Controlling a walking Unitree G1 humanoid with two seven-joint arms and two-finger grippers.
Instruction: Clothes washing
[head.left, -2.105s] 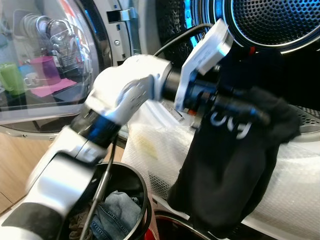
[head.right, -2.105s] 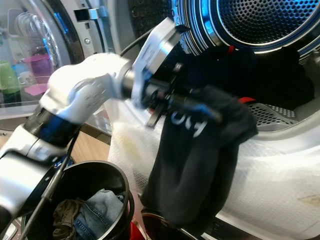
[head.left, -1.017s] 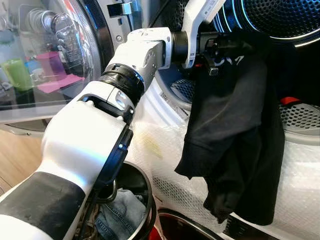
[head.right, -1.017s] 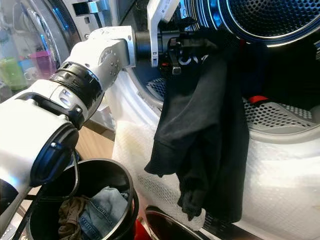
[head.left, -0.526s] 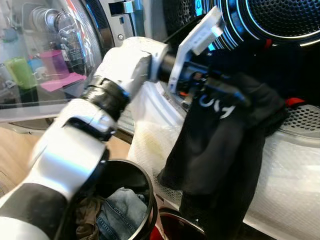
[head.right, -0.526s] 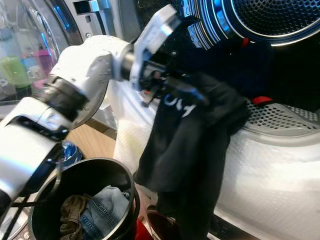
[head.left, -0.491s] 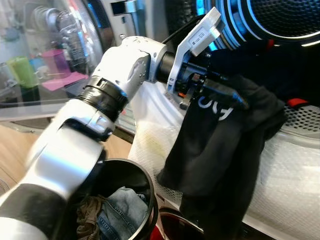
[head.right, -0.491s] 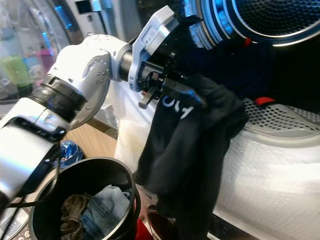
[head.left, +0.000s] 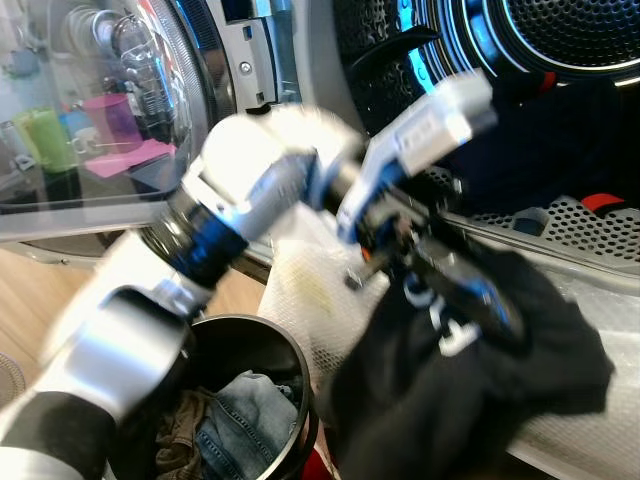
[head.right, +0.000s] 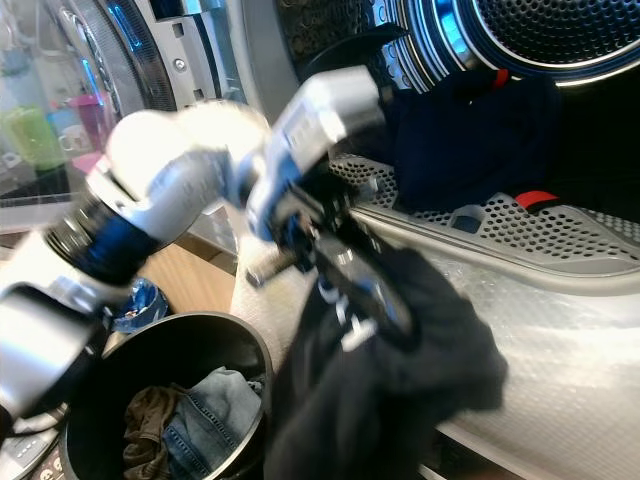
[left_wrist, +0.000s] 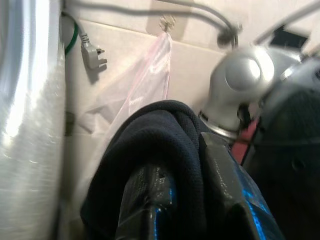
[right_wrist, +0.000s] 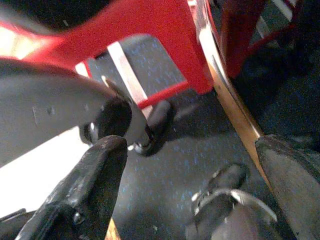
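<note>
Black garment (head.left: 470, 400) hangs from the left claw (head.left: 470, 300), clenched on it just below the washing machine's open drum (head.left: 580, 110) and above a black bucket (head.left: 290, 370) with jeans (head.left: 240, 430) inside.

From the left wrist, dark cloth (left_wrist: 165, 150) drapes over the fingers (left_wrist: 150, 200).

From the right wrist, the right claw (right_wrist: 195, 195) hangs spread apart over dark floor (right_wrist: 165, 170).

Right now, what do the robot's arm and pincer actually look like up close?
The left arm has rounded, glossy silver-white shells, joined by a black ribbed ring with a blue glint, and a black band lower down. A flat pale plate sits at the wrist. The left pincer has two long black fingers. In the right wrist view, the right pincer shows two thick, dark, matte fingers.
</note>
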